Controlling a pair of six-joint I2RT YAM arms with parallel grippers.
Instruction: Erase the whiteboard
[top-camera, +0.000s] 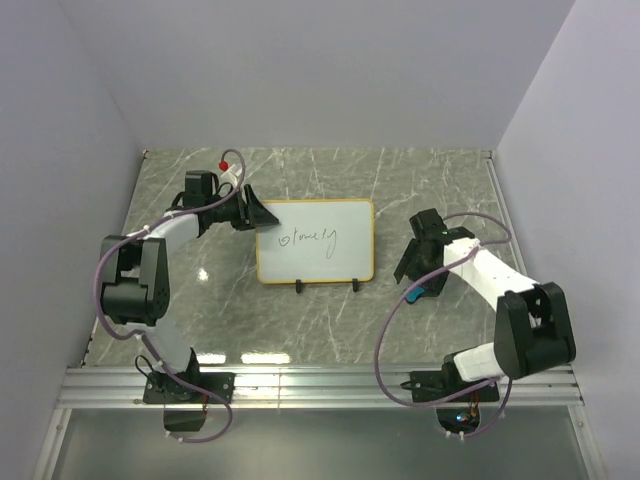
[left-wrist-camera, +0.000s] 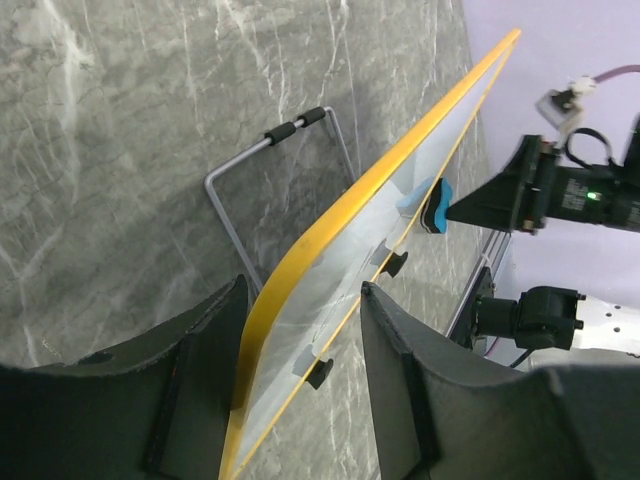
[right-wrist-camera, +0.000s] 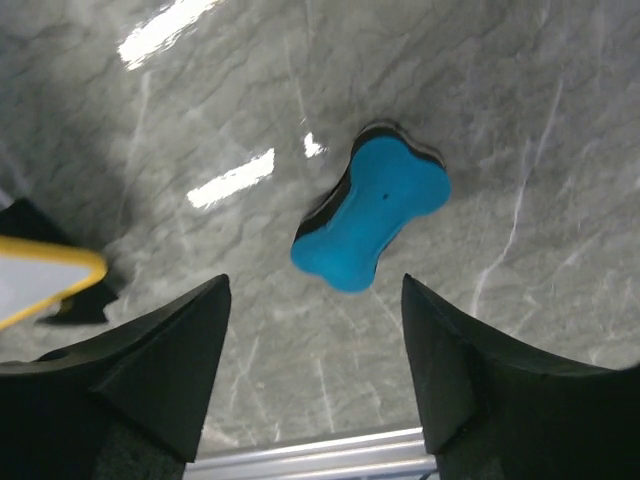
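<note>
Top external view puts the whiteboard (top-camera: 315, 242) at the middle of the counter (top-camera: 205, 254), writing not yet wiped, with the left jaws at its 10 o'clock corner and the right jaws out at its 4 o'clock, over the blue eraser (top-camera: 425, 290). From the left wrist, the jaws stand about half open astride the board's yellow edge: one finger seems to touch the back face, while the other is clear of the front, so nothing is clamped. The board leans on a thin wire stand (left-wrist-camera: 240, 170), so an uneven squeeze or a sideways drag could tip or skid it. From the right wrist, the jaws are wide apart and empty, and the eraser (right-wrist-camera: 372, 210) lies between them toward 1 o'clock, skewed across the gap. Closing from here could catch only one lobe and spin it away on the glossy stone. A weak hold on the board would also let wiping pressure push it over backward.
</note>
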